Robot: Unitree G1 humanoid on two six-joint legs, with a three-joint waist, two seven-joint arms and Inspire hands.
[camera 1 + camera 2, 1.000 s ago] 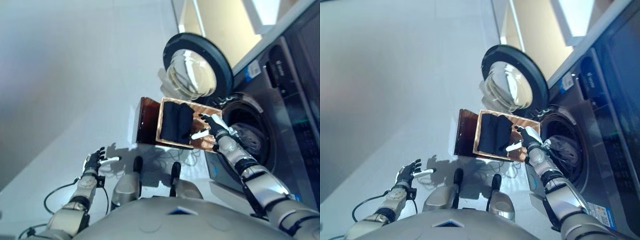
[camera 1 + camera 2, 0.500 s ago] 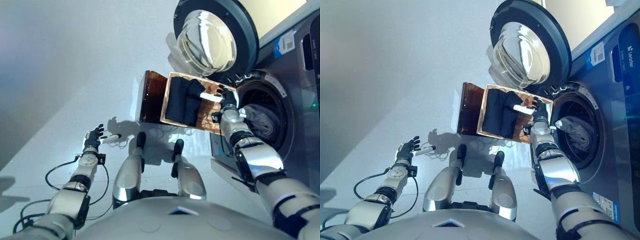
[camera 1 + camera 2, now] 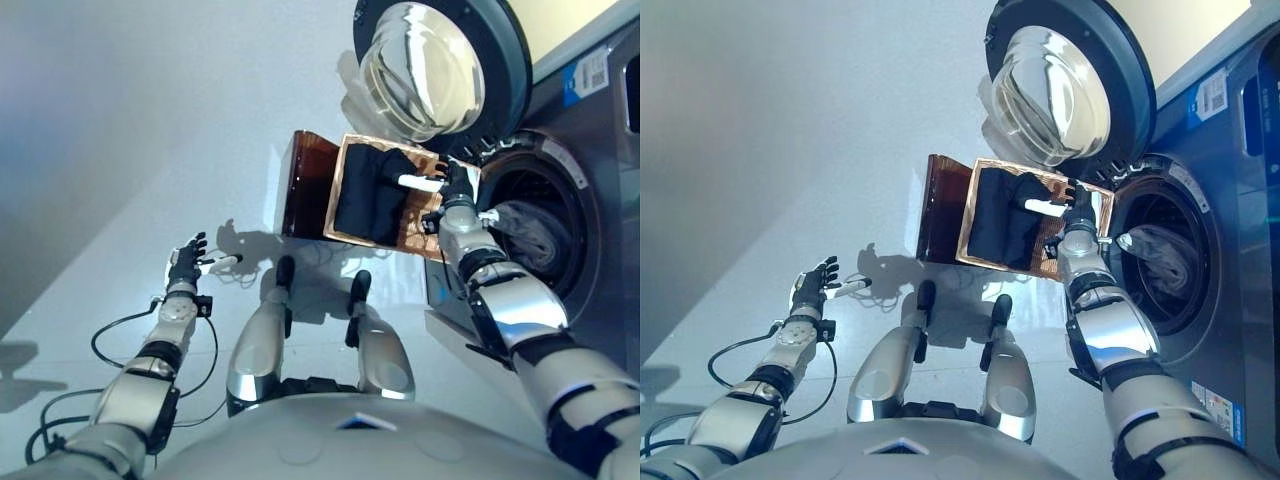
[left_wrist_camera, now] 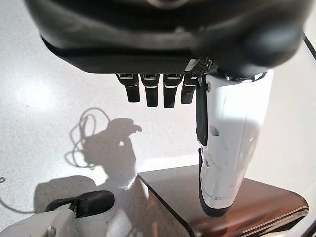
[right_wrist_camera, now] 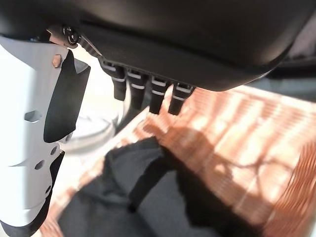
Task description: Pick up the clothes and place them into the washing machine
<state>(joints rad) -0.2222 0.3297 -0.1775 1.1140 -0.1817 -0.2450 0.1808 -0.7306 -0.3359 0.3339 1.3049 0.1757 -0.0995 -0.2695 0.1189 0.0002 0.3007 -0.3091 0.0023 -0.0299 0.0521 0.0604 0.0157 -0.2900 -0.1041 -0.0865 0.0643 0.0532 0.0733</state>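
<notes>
Only R wrist: right robot hand (image 5: 148, 39) spread above clothes (image 5: 163, 197) | basket (image 5: 237, 133)

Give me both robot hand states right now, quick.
Left robot hand: open, holding nothing.
Right robot hand: open over the dark clothes in the basket.

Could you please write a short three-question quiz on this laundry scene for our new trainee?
1. True or false: the washing machine door stands open.
2. Where is the dark clothing lying? A) in the brown basket B) on the floor C) in the left hand
3. Fill in: the right hand is over the basket with its fingers ____, holding nothing.

Key
1. True; the drum opening is exposed, with pale cloth already inside.
2. A; the clothing lies in the basket, beside the machine.
3. Open; its wrist view shows straight fingers above the clothing, while the left hand hangs open over the floor.
</notes>
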